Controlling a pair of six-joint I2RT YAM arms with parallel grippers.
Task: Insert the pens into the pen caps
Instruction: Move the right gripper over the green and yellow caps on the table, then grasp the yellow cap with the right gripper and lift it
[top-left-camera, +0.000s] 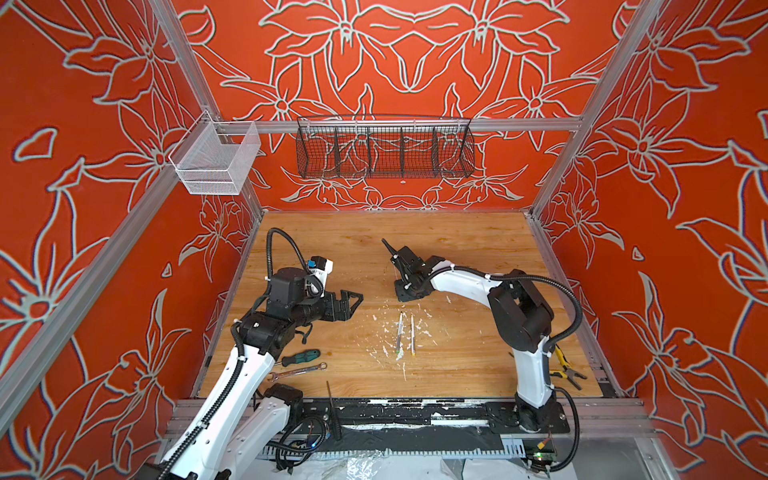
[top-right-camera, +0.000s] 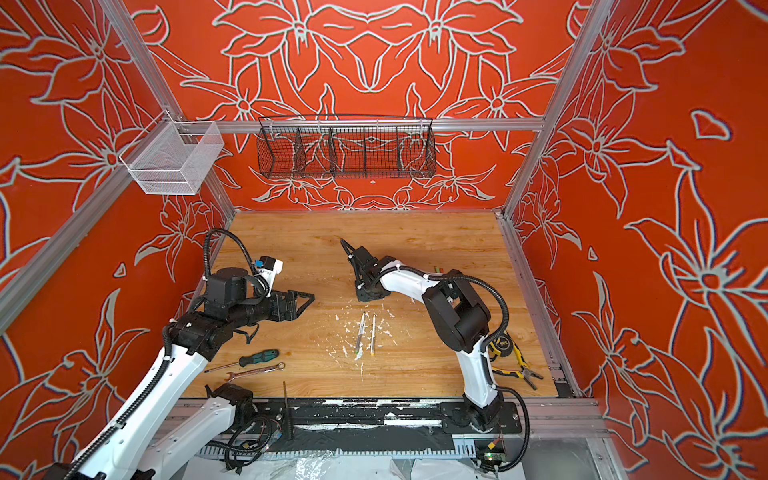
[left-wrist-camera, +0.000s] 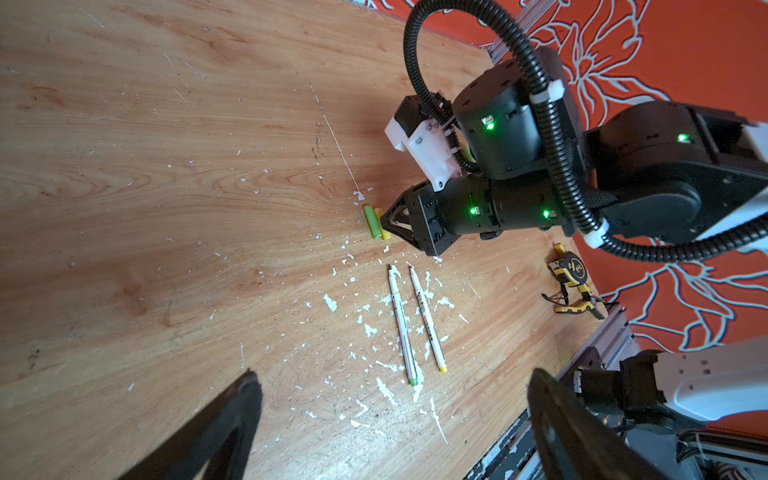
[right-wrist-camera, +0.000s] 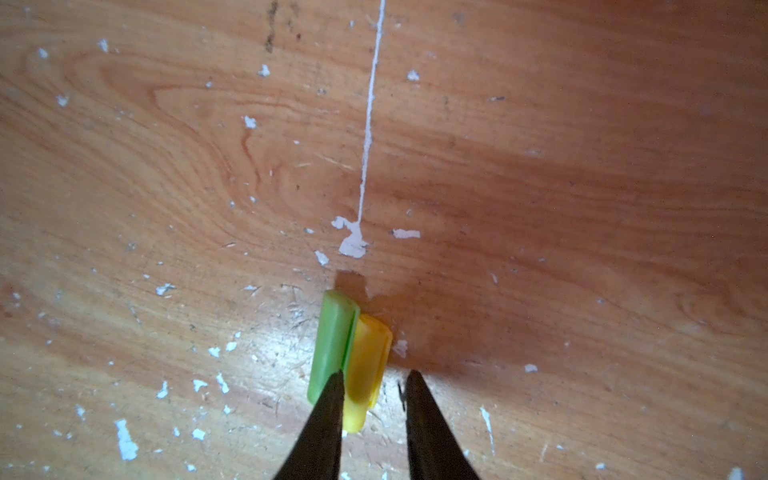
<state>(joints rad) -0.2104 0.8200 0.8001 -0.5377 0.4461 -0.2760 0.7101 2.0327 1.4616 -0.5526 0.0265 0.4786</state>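
Two pens are seen lying side by side on the wooden table (top-left-camera: 457, 232), near its middle. One pen (left-wrist-camera: 401, 324) has a green end. The other pen (left-wrist-camera: 428, 320) has a yellow end. The coloured ends point to the near side.

Two pen caps are seen a little farther away than the pens. A green cap (right-wrist-camera: 332, 340) and a yellow cap (right-wrist-camera: 368, 365) lie touching, side by side.

The right gripper (right-wrist-camera: 374, 376) is held low over the caps. Its jaws are set close around the yellow cap, but a small gap is seen on one side, so the cap is not pinched yet. One finger is wedged right at the line between the two caps.

The left gripper (top-left-camera: 354, 305) is spread wide over the left part of the table, and nothing is held in it.

The caps are thought to be light, hard and smooth. They could be rolled or flicked away easily. The yellow cap is best taken across its middle. The green one may be bumped, since it is touching.

The pens are thought to be light, stiff and thin. They are best taken at the middle of the barrel.

Also counted: one screwdriver (top-left-camera: 301, 357), one wrench (top-left-camera: 297, 371), one pair of pliers (top-right-camera: 519, 370) and one tape measure (left-wrist-camera: 569, 268).
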